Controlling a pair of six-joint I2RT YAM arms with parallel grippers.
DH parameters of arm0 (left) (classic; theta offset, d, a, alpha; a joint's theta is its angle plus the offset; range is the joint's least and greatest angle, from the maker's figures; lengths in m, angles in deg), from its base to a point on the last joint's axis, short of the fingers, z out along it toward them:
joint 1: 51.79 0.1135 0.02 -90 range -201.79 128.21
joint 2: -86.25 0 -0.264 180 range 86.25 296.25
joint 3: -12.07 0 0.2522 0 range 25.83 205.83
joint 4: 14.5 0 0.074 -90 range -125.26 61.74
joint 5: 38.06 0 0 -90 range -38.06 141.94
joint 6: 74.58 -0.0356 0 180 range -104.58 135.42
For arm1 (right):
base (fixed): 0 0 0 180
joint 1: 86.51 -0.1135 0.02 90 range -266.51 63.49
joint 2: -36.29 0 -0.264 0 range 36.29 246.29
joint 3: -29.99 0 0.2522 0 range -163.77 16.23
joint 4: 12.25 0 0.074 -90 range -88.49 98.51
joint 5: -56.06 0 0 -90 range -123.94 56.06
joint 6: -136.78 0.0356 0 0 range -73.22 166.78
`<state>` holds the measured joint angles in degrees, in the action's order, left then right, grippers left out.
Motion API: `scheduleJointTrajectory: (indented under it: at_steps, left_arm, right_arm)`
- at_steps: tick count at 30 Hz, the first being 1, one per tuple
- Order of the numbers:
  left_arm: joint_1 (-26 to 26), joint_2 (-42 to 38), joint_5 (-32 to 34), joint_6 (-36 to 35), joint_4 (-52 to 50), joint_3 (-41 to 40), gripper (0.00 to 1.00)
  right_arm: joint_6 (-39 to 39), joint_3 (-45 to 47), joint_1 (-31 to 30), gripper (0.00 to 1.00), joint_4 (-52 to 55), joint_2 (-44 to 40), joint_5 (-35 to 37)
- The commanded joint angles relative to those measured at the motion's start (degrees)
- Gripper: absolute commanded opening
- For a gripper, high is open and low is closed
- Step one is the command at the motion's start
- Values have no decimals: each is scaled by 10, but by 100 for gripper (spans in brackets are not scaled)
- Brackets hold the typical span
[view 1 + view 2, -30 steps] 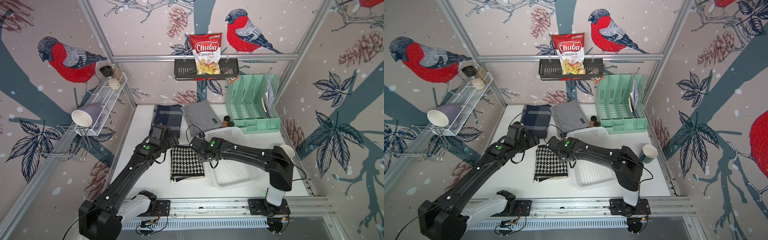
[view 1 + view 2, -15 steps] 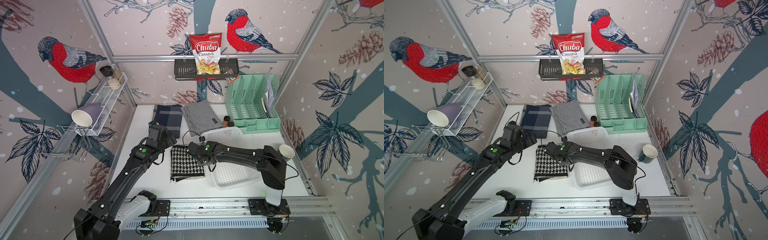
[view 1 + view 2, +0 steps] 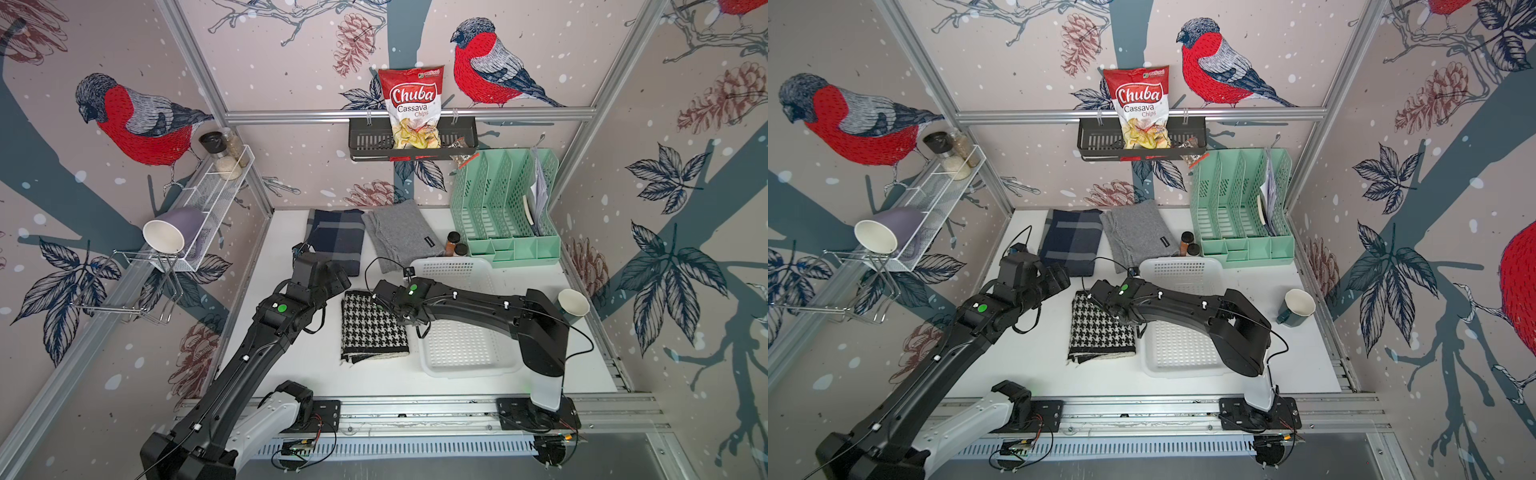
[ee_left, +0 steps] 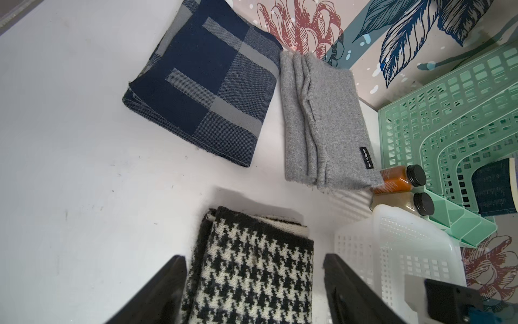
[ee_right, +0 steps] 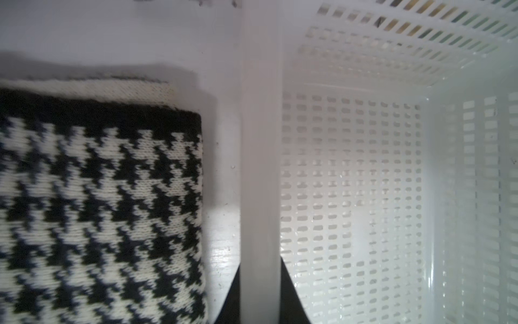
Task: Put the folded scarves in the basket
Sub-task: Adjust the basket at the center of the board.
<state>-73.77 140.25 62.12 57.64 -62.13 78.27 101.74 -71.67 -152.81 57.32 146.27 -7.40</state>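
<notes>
A black-and-white houndstooth folded scarf [image 3: 372,328] [image 3: 1100,328] lies flat on the white table, just left of the white perforated basket [image 3: 465,349] [image 3: 1179,349]. My left gripper [image 3: 334,278] [image 4: 253,256] hangs open over the scarf's far end [image 4: 252,269], one finger on each side, not touching it. My right gripper [image 3: 407,321] [image 5: 259,269] is shut on the basket's left rim [image 5: 259,168], which runs between its jaws. The scarf [image 5: 98,196] lies right beside that rim. The basket is empty.
A navy plaid scarf [image 3: 336,239] and a grey scarf [image 3: 401,235] lie folded at the back. Two spice bottles [image 3: 453,243] and a mint-green organiser [image 3: 503,216] stand behind the basket. A teal mug [image 3: 573,303] sits at the right edge.
My right gripper moved left and down to the basket's left rim and shut on it. The left arm shifted slightly, its gripper still open over the scarf.
</notes>
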Motion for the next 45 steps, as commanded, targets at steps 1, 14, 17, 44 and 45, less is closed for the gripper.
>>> scheduleJointTrajectory:
  at_steps: [1, 14, 17, 44, 45]
  left_arm:
    - [-2, -6, 8, 7, -13, -3, 81]
    - [-2, -21, 1, 23, -11, -11, 79]
    - [-3, -21, -5, 27, -10, -13, 79]
    - [-8, -16, -28, 52, 43, -71, 77]
    - [-7, -16, -29, 54, 46, -72, 77]
  right_arm:
    - [80, -33, 0, 0, 28, -2, -4]
    - [260, -220, 25, 0, 176, 21, 31]
    - [282, -251, 59, 0, 198, 32, 1]
    - [487, -137, 309, 0, 182, -69, -162]
    - [493, -130, 318, 0, 174, -71, -175]
